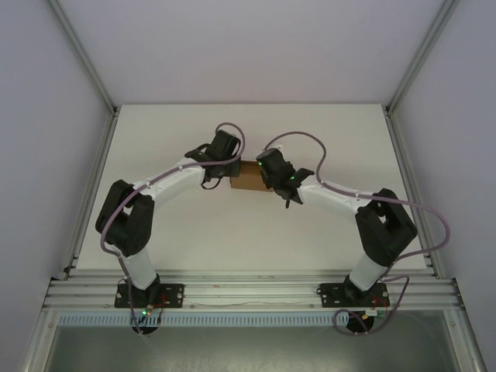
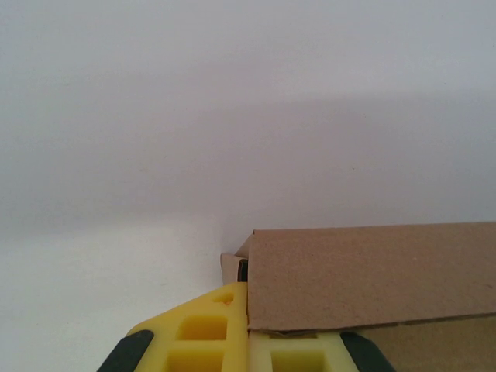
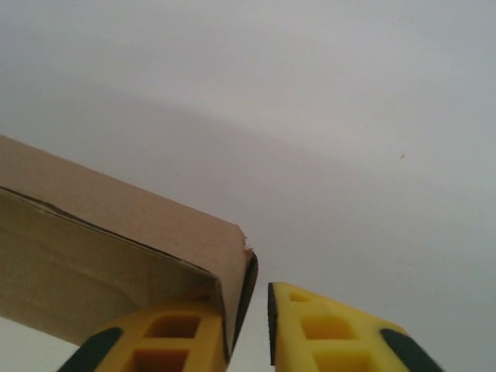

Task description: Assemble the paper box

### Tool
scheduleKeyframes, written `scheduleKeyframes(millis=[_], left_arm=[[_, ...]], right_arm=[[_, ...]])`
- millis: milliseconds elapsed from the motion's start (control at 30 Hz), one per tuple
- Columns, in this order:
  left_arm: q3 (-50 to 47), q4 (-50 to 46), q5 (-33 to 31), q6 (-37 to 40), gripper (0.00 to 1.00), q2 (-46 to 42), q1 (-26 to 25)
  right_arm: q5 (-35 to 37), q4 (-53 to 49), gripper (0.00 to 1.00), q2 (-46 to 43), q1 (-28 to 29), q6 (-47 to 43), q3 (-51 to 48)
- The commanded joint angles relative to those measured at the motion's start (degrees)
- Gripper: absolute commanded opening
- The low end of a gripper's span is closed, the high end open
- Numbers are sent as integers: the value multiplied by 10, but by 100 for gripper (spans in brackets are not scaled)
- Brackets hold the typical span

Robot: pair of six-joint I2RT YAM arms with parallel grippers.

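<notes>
Box (image 1: 249, 177) is held up above mid worktop (image 1: 232, 240) between the arms, left jaws pinching one end wall, right jaws slightly spread beside the opposite corner; left should be anchoring while right is repositioning.

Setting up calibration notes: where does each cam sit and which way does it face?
Top external: fixed above, behind the left arm and right arm, looking down on the table; left tool and right tool meet at the paper box.
Left wrist: on the left arm, looking along its yellow fingers at the box's corner.
Right wrist: on the right arm, looking along its fingers at the box's end.
Shared: all three show the paper box.
</notes>
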Motion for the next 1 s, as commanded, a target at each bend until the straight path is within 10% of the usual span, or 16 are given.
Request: scheduleKeyframes(millis=[0,500,967], left_arm=[[-41,-85,5,-2,0,53,-21],[-42,-67,-2,-7,0,53,-43],[-35,-69,-6,3,0,47,-46]], right_arm=[[-23,-81,25,-24,-14,21,25],[-140,-12,52,-118,-71,94,-18],[-164,-31,36,-6,-93,120,39]])
